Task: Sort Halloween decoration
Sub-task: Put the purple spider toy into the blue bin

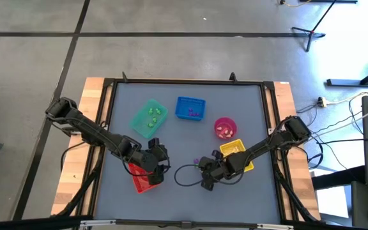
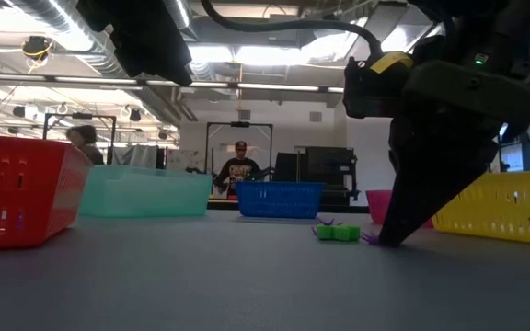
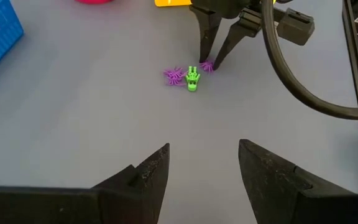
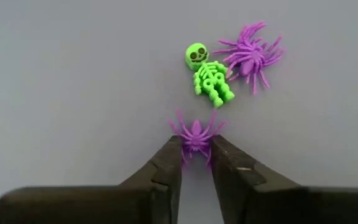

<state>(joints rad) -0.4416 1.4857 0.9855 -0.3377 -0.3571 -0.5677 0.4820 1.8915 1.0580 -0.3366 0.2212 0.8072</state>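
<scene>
Three tiny trinkets lie together on the grey table: a green skeleton (image 4: pixel 209 74), a larger purple spider (image 4: pixel 250 56) and a small purple spider (image 4: pixel 196 132). My right gripper (image 4: pixel 196 149) stands over the small spider, pointing down, its fingers closed in on it; the left wrist view shows that same gripper (image 3: pixel 210 61) from farther off. My left gripper (image 3: pixel 204 155) is open and hovers above the table near the red tray (image 1: pixel 142 179), touching nothing. My right gripper pinches the small purple spider's body (image 4: pixel 196 140) between its two fingertips (image 4: pixel 173 149), coming from above and slanting down. The spider lies flat on the table, its front legs spread out beyond the tips.
A green tray (image 1: pixel 148 117), a blue tray (image 1: pixel 190 108) and a round pink bowl (image 1: pixel 225 127) sit toward the far side, each with small trinkets inside. A yellow tray (image 1: pixel 235 153) lies under the right arm. People show in the room beyond the table.
</scene>
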